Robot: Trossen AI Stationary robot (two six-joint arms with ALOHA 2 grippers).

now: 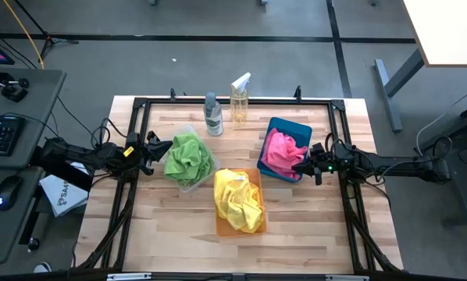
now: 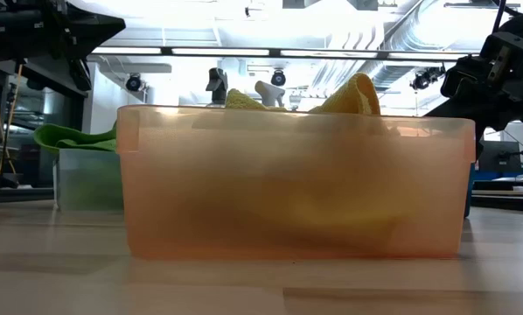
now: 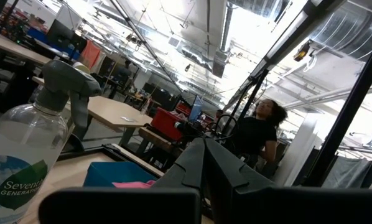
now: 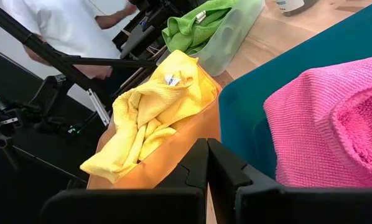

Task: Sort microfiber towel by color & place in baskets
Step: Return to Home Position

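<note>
Green towels [image 1: 188,157] fill the clear basket [image 1: 185,131], yellow towels [image 1: 238,201] fill the orange basket [image 1: 251,230], and pink towels [image 1: 283,151] lie in the teal basket [image 1: 297,127]. My left gripper [image 1: 158,147] is shut and hovers at the clear basket's left side. My right gripper [image 1: 304,166] is shut beside the teal basket's right near corner. In the right wrist view I see the yellow towels [image 4: 153,118], green towels [image 4: 195,25] and pink towels [image 4: 335,124]. The low view shows the orange basket [image 2: 296,184] close up.
Two spray bottles [image 1: 213,115] [image 1: 240,99] stand behind the baskets near the table's far edge. A black frame [image 1: 140,103] rims the table. Bare wood lies in front of the orange basket. A person [image 3: 257,134] shows beyond the table; another person [image 4: 74,25] stands past it.
</note>
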